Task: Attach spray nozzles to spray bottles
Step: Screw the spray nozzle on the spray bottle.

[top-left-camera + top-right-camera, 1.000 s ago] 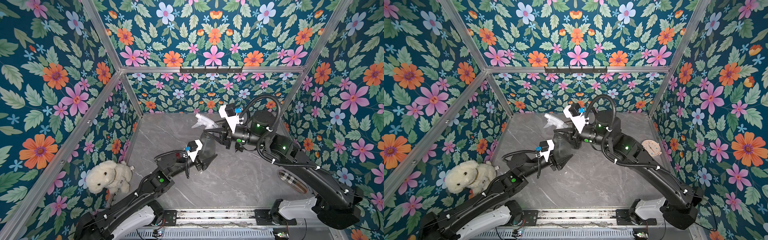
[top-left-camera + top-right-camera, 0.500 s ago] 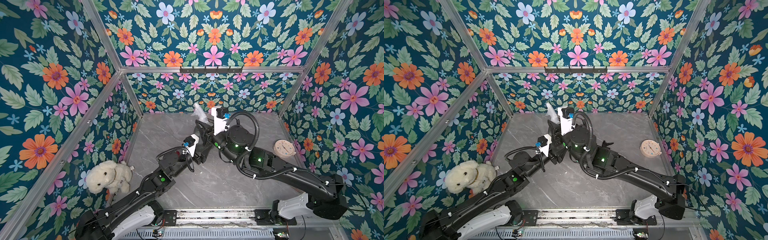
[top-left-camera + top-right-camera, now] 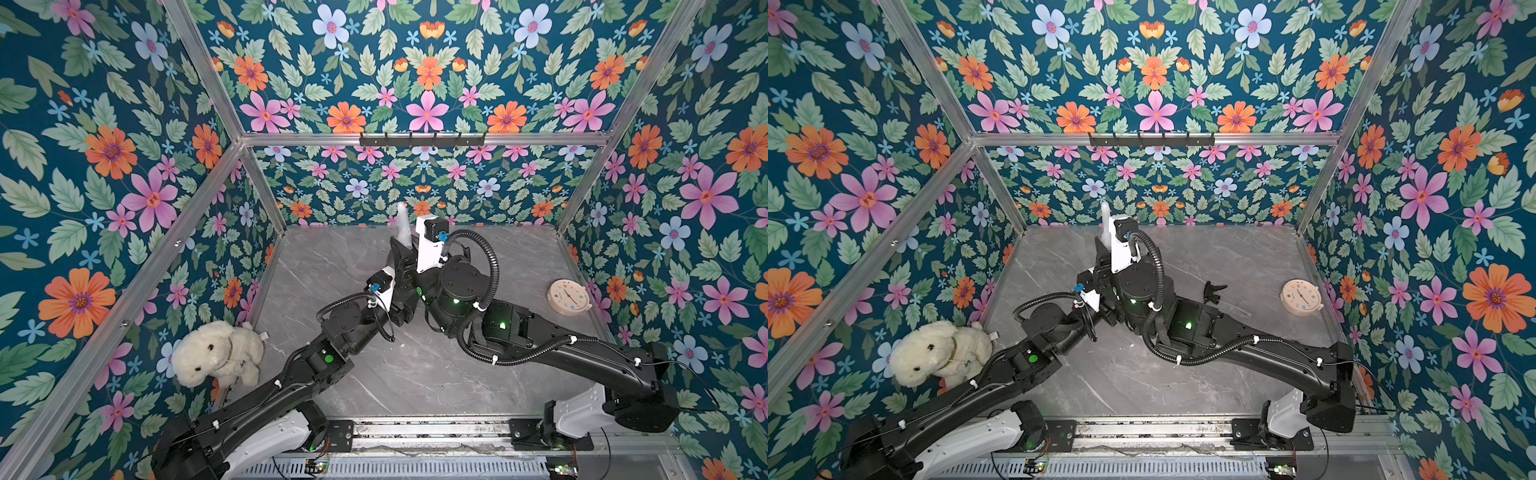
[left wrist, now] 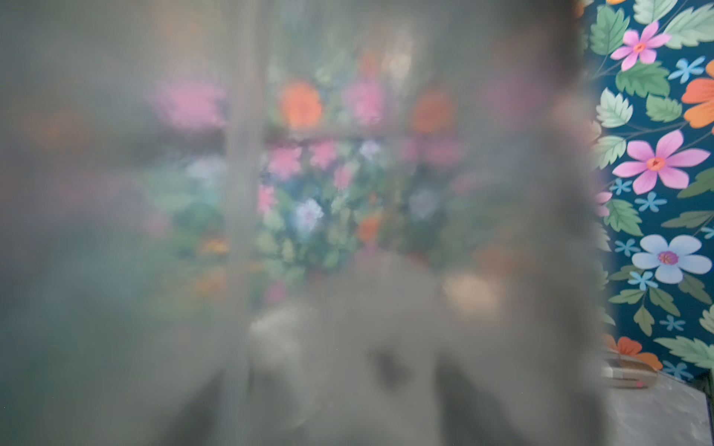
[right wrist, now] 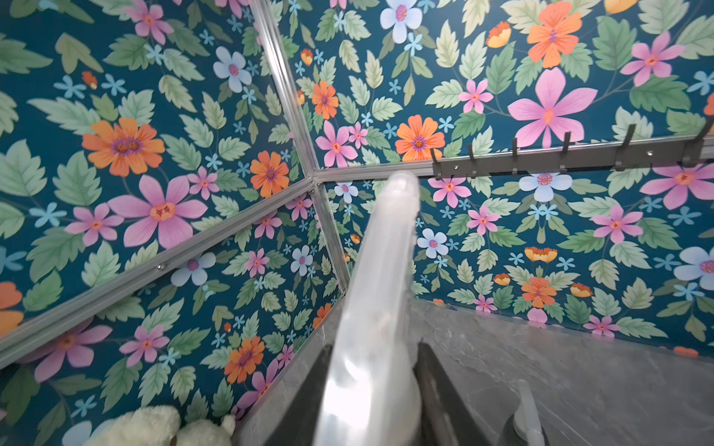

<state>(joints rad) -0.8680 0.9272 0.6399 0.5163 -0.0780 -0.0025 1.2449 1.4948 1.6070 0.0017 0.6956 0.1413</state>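
Item, step in hand: seating a spray nozzle on a spray bottle, mid-worktop towards the back wall. The right arm crosses above the left in both top views, hiding the joint. Spray bottle [image 4: 270, 231]: smoky translucent wall fills the left wrist view, close against the lens; left pincer [image 3: 406, 307] mostly covered, so its opening and hold cannot be told, though it probably steadies this bottle. Spray nozzle [image 5: 382, 270]: whitish, translucent, spout raised towards the back wall; right pincer [image 5: 373, 347] set narrow, one dark finger against each side of the nozzle's base, gripping it. Whether the collar has reached the neck is hidden. Handling note, as judgement: hold the bottle upright and unmoving, line collar and neck on one axis with the dip tube inside, turn by the collar and not the spout, release only once the thread bites; a slanted start would likely cross-thread or tip the light bottle. Surroundings: enclosure walls [image 3: 104, 166], floral print on dark teal, aluminium frame; worktop [image 3: 415, 374], grey marble pattern, matt; plush dog [image 3: 216, 353], cream, by the left wall; clock [image 3: 568, 297], round, pale, lying flat near the right wall; hook rail [image 3: 422, 140], dark, on the back wall; small black trigger-shaped piece [image 3: 1213, 289], likely the black nozzle, lying just beyond the right arm
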